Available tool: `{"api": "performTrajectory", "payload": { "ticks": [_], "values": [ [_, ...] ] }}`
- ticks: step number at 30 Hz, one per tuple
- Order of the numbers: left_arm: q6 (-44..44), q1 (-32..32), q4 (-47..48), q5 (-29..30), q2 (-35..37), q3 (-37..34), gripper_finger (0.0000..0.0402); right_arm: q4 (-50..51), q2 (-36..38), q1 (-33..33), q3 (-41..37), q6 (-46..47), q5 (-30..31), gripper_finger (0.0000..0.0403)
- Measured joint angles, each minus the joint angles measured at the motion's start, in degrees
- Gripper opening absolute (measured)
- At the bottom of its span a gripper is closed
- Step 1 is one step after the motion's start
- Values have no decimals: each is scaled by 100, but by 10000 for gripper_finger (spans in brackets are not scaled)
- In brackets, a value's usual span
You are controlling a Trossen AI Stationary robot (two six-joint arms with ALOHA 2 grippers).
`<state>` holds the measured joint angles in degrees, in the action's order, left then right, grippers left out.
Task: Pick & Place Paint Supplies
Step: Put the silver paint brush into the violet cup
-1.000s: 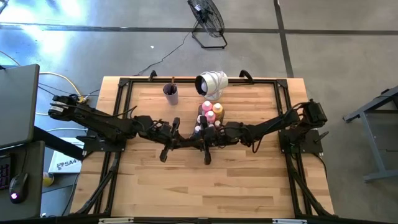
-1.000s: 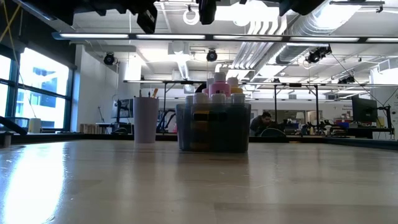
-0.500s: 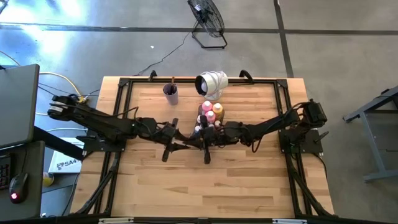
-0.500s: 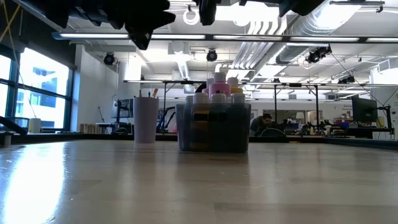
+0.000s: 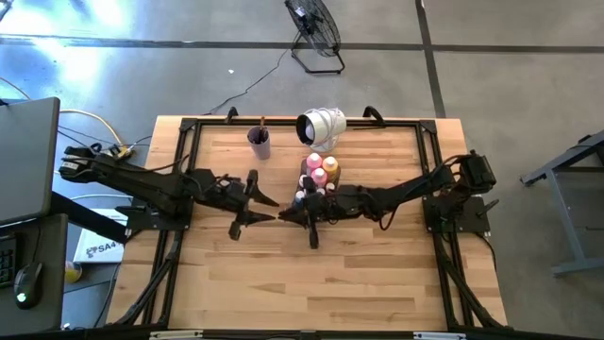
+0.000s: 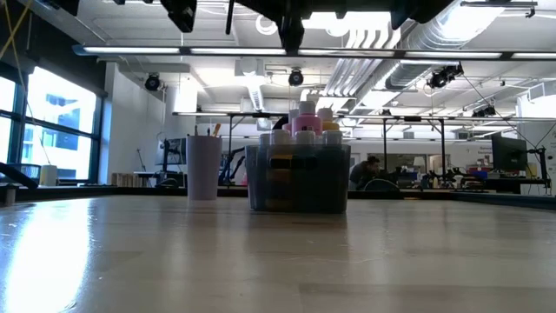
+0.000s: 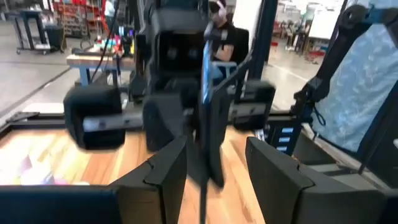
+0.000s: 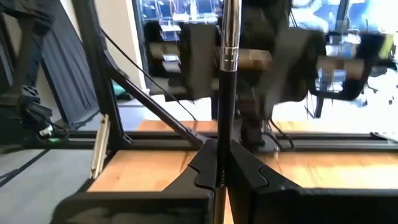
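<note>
Dark-handled paintbrush [image 8: 226, 74] upright, long axis vertical, clamped in right gripper [image 8: 222, 171]

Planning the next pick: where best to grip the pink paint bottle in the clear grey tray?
By its cap, from straight above: the pink paint bottle stands upright, only its top clears the tray wall, and other bottles crowd its sides.

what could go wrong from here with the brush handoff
1. The right pincer alone pinches the brush near one end; the long free length could swing or slip in the grip.
2. The left pincer is open with the brush between its fingers, so either arm moving sideways could knock it loose.
3. The right arm hangs close by the tray of bottles; a low turn might bump them.
</note>
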<state>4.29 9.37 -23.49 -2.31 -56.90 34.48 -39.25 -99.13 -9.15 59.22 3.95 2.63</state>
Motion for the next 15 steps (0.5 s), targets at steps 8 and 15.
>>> {"api": "performTrajectory", "payload": {
  "ticks": [8,15],
  "values": [
    [-2,-4,-762,283,-463,-6,161,109,0,19,0,41,25,5],
    [-18,-4,-1342,367,-726,2,161,223,0,18,0,50,22,5]
  ]
}}
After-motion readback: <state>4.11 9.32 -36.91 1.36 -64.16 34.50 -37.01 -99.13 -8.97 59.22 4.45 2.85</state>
